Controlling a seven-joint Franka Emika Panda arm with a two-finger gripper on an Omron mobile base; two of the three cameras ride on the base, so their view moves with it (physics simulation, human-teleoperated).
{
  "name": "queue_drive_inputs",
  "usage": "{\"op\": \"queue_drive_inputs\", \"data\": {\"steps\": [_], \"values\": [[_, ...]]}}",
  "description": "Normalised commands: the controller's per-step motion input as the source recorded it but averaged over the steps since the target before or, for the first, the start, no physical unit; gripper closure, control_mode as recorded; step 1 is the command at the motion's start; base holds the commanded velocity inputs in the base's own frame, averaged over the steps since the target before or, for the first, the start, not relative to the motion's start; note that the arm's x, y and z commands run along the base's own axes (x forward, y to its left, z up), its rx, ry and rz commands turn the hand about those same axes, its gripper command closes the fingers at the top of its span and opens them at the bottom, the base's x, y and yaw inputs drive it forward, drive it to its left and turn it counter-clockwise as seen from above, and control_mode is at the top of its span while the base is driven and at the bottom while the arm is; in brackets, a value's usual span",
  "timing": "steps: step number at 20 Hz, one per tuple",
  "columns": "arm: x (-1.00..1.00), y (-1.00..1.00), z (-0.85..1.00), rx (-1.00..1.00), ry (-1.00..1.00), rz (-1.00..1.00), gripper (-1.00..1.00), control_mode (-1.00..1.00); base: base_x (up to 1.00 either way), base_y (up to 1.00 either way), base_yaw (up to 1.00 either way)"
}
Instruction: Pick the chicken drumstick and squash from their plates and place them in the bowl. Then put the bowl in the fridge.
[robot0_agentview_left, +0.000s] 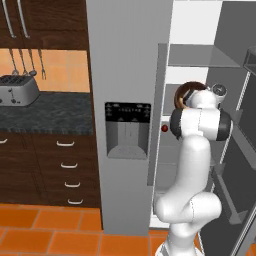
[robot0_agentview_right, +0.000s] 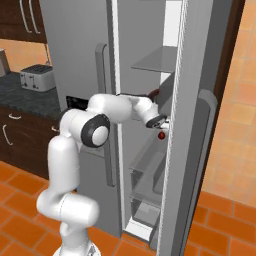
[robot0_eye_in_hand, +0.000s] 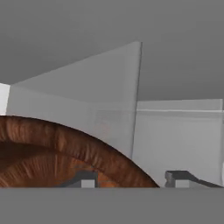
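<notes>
My arm reaches into the open fridge (robot0_agentview_left: 127, 75), and my gripper (robot0_eye_in_hand: 131, 178) sits at the rim of the bowl (robot0_eye_in_hand: 65, 144). In the hand view the two finger tips rise on either side of the brown wooden rim: one pad (robot0_eye_in_hand: 83, 178) over the reddish inside, the other outside the wall, so I am clamped on the bowl's edge, or at least I straddle it closely; the rim hides the actual contact.

From the left base view the bowl (robot0_agentview_left: 184, 94) shows as a dark brown ring just above my wrist, inside the white fridge compartment, level with the space under the upper glass shelf (robot0_agentview_left: 200, 56). It looks tilted toward the camera there, its opening partly facing me. From the right base view only a dark sliver of it (robot0_agentview_right: 154, 94) shows past my hand, against the grey inside of the fridge.

I cannot tell from these views whether the bowl rests on a shelf or hangs in my grip, nor what lies inside it.

A small red round thing (robot0_agentview_left: 164, 128) sits in the fridge below my hand. A toaster (robot0_agentview_left: 17, 91) stands on the dark counter (robot0_agentview_left: 50, 112) to the left of the fridge.
</notes>
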Motion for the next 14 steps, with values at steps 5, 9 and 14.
{"op": "queue_drive_inputs", "data": {"steps": [5, 9, 14], "values": [[0.34, -0.29, -0.01, 0.09, 0.00, -0.06, 1.00, -1.00, 0.00, 0.00, 0.00], [0.17, 0.00, 0.26, 0.01, -0.04, -0.07, 1.00, -1.00, 0.00, 0.00, 0.00], [0.63, 0.00, 0.03, 0.00, -0.01, -0.13, 1.00, -1.00, 0.00, 0.00, 0.00]]}}
